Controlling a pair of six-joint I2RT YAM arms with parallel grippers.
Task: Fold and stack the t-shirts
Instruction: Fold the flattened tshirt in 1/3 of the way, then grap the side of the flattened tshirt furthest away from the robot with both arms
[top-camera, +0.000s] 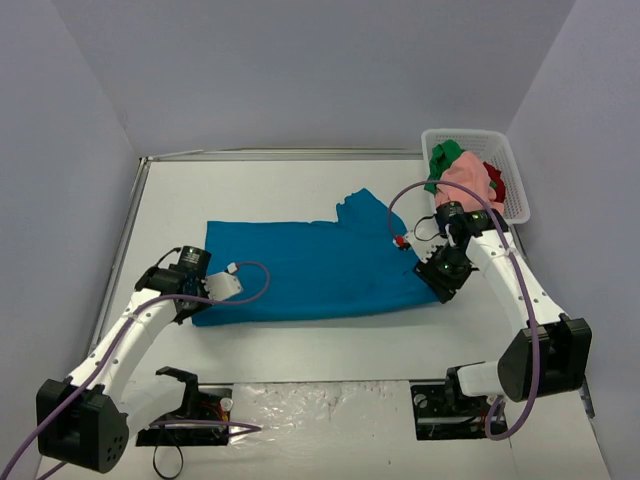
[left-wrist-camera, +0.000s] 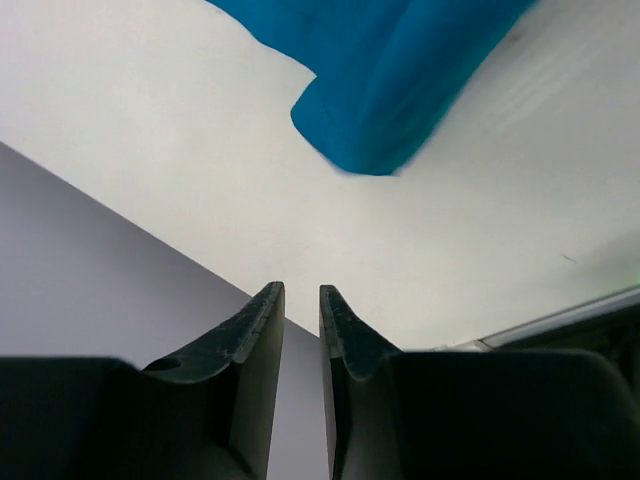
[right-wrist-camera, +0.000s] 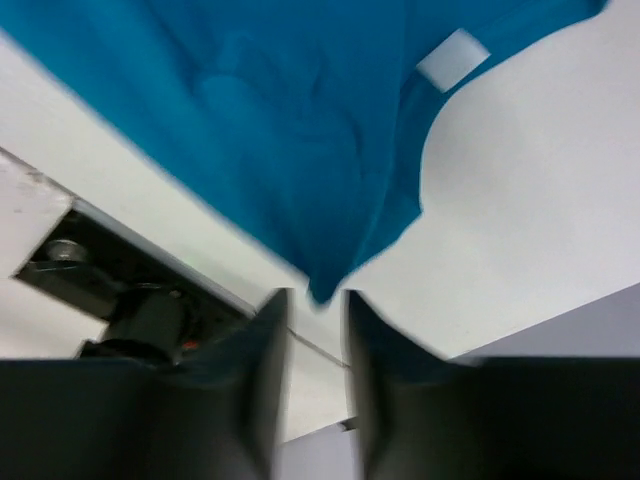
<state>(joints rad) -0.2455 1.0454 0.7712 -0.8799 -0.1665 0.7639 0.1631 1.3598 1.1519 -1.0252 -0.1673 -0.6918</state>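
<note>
Left gripper (left-wrist-camera: 300, 292): jaws slightly parted, nothing held; teal-blue t-shirt (left-wrist-camera: 390, 90) seen ahead, apart. Right gripper (right-wrist-camera: 314, 300): jaws slightly parted, nothing gripped; shirt corner seen just beyond the tips.

This is a robot test cell in a laboratory, not a home or shop. A white table (top-camera: 300, 190) lies under both pincers, boxed in by plain grey panel walls (top-camera: 300, 70). One wall rises outboard of the left pincer (left-wrist-camera: 300, 290), one outboard of the right pincer (right-wrist-camera: 315, 297), and one stands far ahead of both. A metal rail (top-camera: 280, 154) edges the table ahead of them. Behind the pincers, the white jointed left arm (top-camera: 130, 335) and right arm (top-camera: 510, 275) carry purple cables (top-camera: 267, 283) back to bases fixed at the near edge. A white mesh basket (top-camera: 515, 195) sits just beyond the right pincer.
</note>
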